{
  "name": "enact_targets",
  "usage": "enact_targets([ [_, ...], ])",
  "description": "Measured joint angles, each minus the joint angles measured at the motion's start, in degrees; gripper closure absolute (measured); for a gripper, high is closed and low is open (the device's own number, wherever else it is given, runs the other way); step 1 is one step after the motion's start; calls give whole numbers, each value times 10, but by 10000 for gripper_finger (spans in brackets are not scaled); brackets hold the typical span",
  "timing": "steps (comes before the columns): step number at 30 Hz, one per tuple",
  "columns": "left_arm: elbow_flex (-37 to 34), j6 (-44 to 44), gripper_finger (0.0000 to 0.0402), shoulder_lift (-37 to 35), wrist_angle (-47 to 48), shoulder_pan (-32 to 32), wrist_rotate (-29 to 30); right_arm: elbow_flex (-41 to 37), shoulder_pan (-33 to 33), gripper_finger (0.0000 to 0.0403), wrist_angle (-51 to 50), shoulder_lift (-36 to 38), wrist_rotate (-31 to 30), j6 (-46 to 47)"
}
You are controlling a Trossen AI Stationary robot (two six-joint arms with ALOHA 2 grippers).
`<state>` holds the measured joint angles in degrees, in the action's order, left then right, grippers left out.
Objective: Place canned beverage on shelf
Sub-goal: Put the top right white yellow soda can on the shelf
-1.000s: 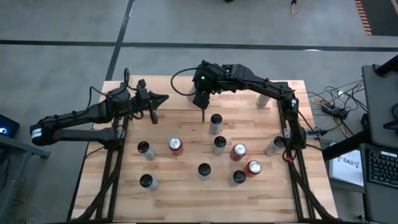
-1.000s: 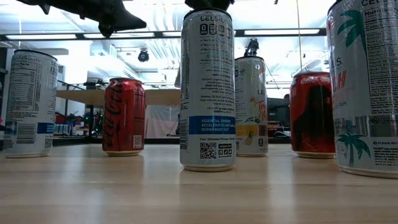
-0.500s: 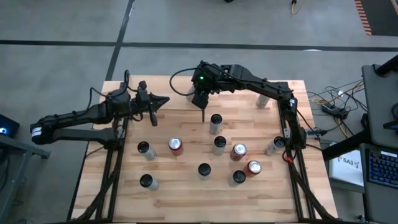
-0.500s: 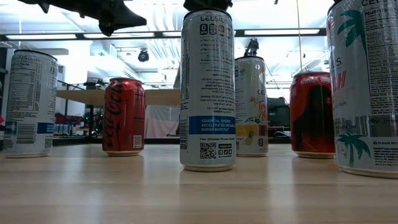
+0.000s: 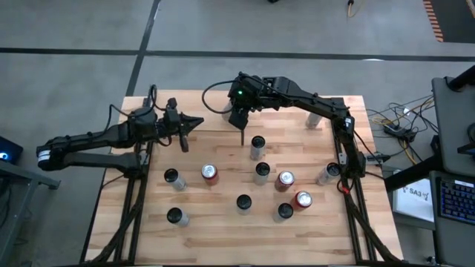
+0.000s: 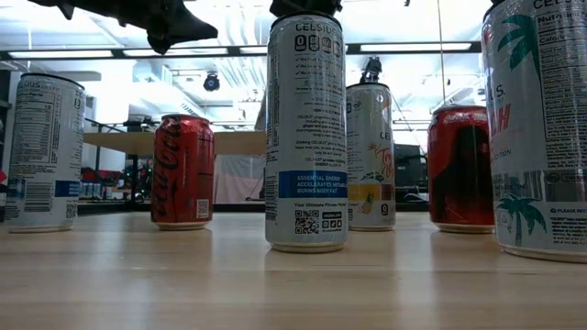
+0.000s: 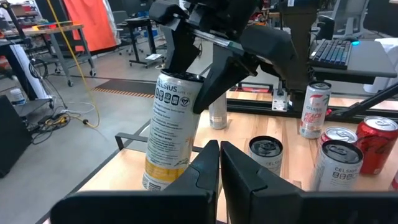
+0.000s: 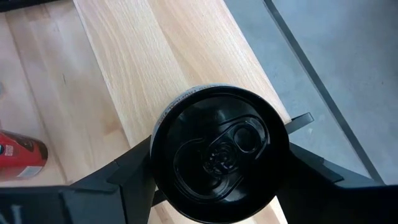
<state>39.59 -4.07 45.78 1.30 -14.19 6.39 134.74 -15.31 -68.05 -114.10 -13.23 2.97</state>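
Right gripper [image 8: 211,180] is grasping a Celsius can [image 7: 169,130] by its rim from above, letting me set it upright on the shelf [image 8: 155,68]. I am holding it near the shelf's outer edge, floor just beyond, bare planks inward. Left gripper [image 7: 219,163] is waiting nearby, clenched on nothing. Other cans [image 5: 259,147] are crowding the tabletop [image 5: 223,230].
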Motion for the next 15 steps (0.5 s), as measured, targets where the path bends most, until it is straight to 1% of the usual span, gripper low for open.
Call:
enact_targets([
  [4,0,2,402,7,0,0,0,0,0,151,0,0,1,0],
  [11,0,2,402,13,-8,0,0,-1,0,127,0,0,2,0],
  [15,0,2,402,14,-12,0,0,-1,0,124,6,0,2,0],
])
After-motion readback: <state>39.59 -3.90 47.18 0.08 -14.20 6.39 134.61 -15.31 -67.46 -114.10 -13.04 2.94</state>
